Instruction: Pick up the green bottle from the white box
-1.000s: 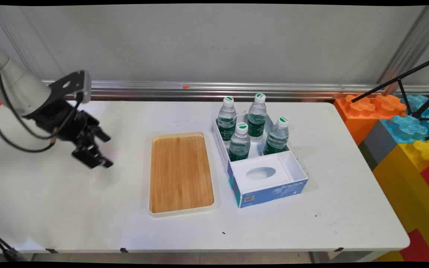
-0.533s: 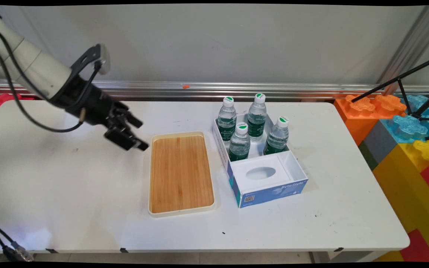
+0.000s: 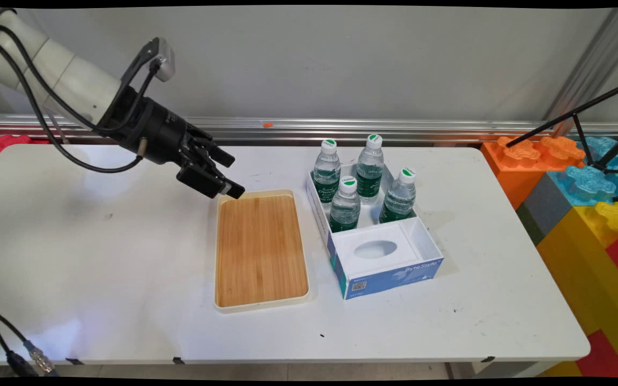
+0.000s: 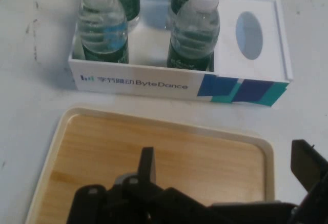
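My black gripper [image 3: 230,175] hangs open and empty over the far left corner of a bamboo tray [image 3: 260,249] with a cream rim. The tray is bare. In the hand view the gripper [image 4: 225,165] points across the tray [image 4: 102,147] toward a white and blue cardboard box [image 4: 154,83]. That box [image 3: 389,273] lies just right of the tray. Several water bottles with green labels [image 3: 345,206] stand upright in its far half. All four bottles [image 4: 102,24] show near the top of the hand view. The box's near half holds a white insert with an oval hole [image 3: 376,249].
Big toy blocks in orange, blue, yellow and red [image 3: 582,182] are stacked past the table's right edge, with black tripod legs [image 3: 582,112] above them. A metal rail [image 3: 341,128] runs along the wall behind. A cable plug [image 3: 24,356] hangs at the lower left.
The gripper has swung right and upward from over the table's left part to the tray's far left corner. It stayed open. Tray, box and bottles have not moved.
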Controlling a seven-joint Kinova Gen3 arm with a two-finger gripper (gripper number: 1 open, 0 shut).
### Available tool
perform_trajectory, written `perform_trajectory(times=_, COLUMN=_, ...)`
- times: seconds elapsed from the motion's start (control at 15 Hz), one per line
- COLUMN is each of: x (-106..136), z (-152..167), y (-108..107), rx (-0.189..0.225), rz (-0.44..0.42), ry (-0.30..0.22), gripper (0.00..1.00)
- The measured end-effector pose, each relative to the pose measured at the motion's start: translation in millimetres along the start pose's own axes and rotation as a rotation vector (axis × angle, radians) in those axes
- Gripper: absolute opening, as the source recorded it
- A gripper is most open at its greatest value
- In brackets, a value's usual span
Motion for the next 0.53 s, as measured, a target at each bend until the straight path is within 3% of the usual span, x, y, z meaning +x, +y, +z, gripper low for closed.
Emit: perform_trajectory(times=0.53, x=-7, z=37, y=0, rx=0.001, rz=0.028, ry=0.047, gripper=1.0)
